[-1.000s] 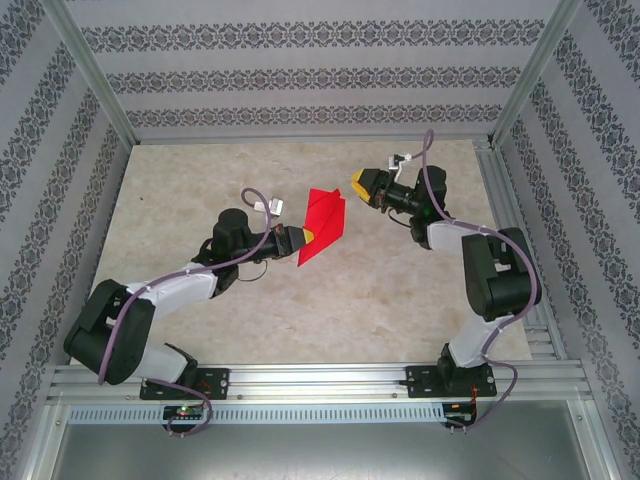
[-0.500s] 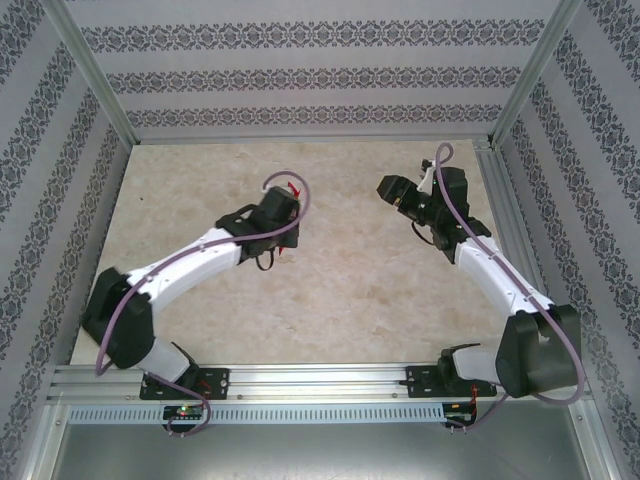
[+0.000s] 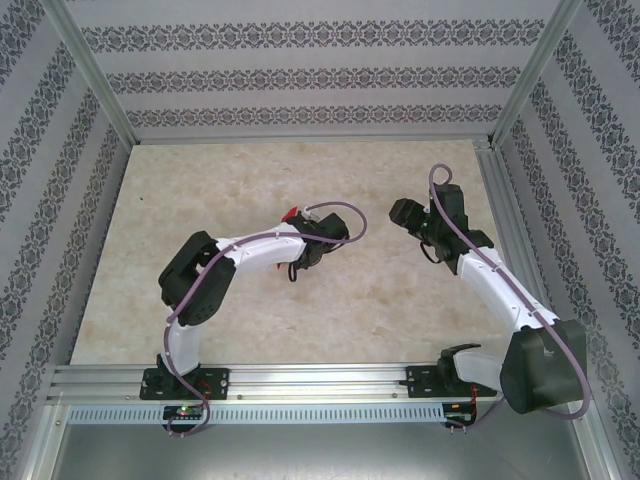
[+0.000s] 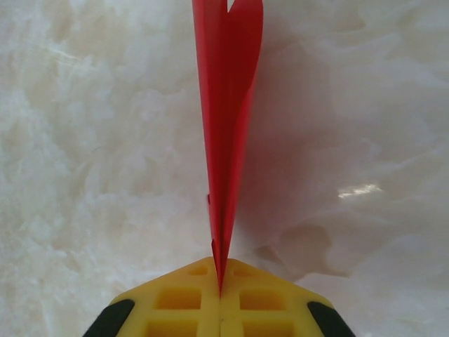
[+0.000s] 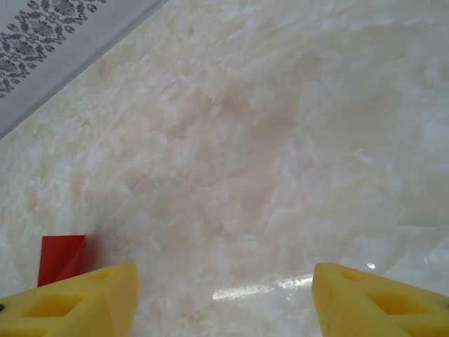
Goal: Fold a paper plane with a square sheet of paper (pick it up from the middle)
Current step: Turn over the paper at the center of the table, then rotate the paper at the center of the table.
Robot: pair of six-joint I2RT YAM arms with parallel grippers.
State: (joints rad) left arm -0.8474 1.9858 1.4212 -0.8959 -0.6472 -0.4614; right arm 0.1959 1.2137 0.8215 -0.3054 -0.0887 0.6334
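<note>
- My left gripper (image 4: 219, 289) is clenched on the paper plane (image 4: 228, 105). Its two yellow fingers (image 4: 179, 300) meet on the plane's narrow end, with the red paper pinched between them.
- Straight ahead of that gripper the plane runs out edge-on, a thin red blade widening toward its far end above the desk (image 4: 365, 105). I cannot tell whether it touches the surface.
- A second ago the plane sat wings-out ahead of this gripper, plain to see from above. Since then the left arm has folded back on itself and turned its wrist, so from above just a red corner peeks out past the wrist.
- My right gripper (image 5: 224, 295) stands released, jaws wide apart with nothing between them and bare desk ahead. Its opening has widened over the last second and it has drawn off from the plane, which now sits as a small red patch off to its left.
- I take this to mean the left gripper alone now carries the plane and the folding looks finished. What remains is probably to present it or set it down, and the thin pinch could slip.
</note>
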